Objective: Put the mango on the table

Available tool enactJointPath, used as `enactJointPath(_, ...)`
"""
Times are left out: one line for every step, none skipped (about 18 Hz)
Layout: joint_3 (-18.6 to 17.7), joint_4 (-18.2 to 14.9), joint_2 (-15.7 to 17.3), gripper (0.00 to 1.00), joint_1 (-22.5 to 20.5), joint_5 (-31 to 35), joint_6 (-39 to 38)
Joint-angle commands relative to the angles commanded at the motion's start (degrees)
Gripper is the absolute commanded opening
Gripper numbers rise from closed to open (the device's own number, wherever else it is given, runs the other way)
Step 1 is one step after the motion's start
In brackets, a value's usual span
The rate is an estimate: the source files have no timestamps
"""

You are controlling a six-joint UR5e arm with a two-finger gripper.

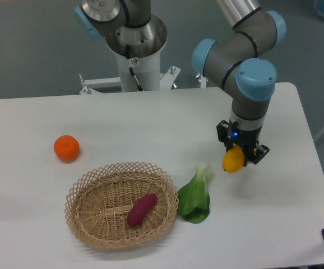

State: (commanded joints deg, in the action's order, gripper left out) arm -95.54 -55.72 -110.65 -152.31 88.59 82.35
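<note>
The fingers [236, 157] are pinching the mango [233, 160], which is hanging just above the white desk [151, 120], right of the bok choy [195, 197] (the wicker basket [89, 193] is sitting well apart). Bare desk is lying straight below, so the coming move probably means lowering directly down.

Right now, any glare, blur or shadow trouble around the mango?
Fixed camera: even, soft light, no glare on the table; the mango is sharp in the end effector, with a faint shadow on the table to its right; a soft shadow falls bottom left; the whole frame is slightly soft.
</note>
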Motion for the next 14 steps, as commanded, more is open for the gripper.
enactJointPath(-0.2,0.1,0.0,0.33,0.1,0.1,0.0)
enactJointPath(-0.3,0.1,0.0,0.33,0.1,0.1,0.0)
enactJointPath(-0.3,0.0,-0.1,0.33,0.1,0.1,0.2)
enactJointPath(-0.3,0.1,-0.1,0.33,0.1,0.1,0.3)
enactJointPath(0.0,-0.1,0.0,0.33,0.1,0.0,0.3)
enactJointPath(0.0,-0.1,-0.1,0.33,0.1,0.1,0.2)
enactJointPath(0.0,-0.1,-0.3,0.34,0.2,0.3,0.1)
enactJointPath(0.0,-0.2,-0.4,0.33,0.2,1.0,0.2)
enactJointPath(0.3,-0.4,-0.4,0.33,0.2,1.1,0.2)
enactJointPath(0.2,-0.4,-0.4,0.32,0.1,1.2,0.4)
enactJointPath(-0.2,-0.6,-0.2,0.32,-0.2,1.2,0.5)
enactJointPath(-0.6,-0.6,0.0,0.32,-0.2,1.1,0.6)
enactJointPath(-1.2,-0.6,0.2,0.32,-0.3,1.1,0.6)
enactJointPath(-2.3,-0.3,0.3,0.31,-0.3,1.1,0.6)
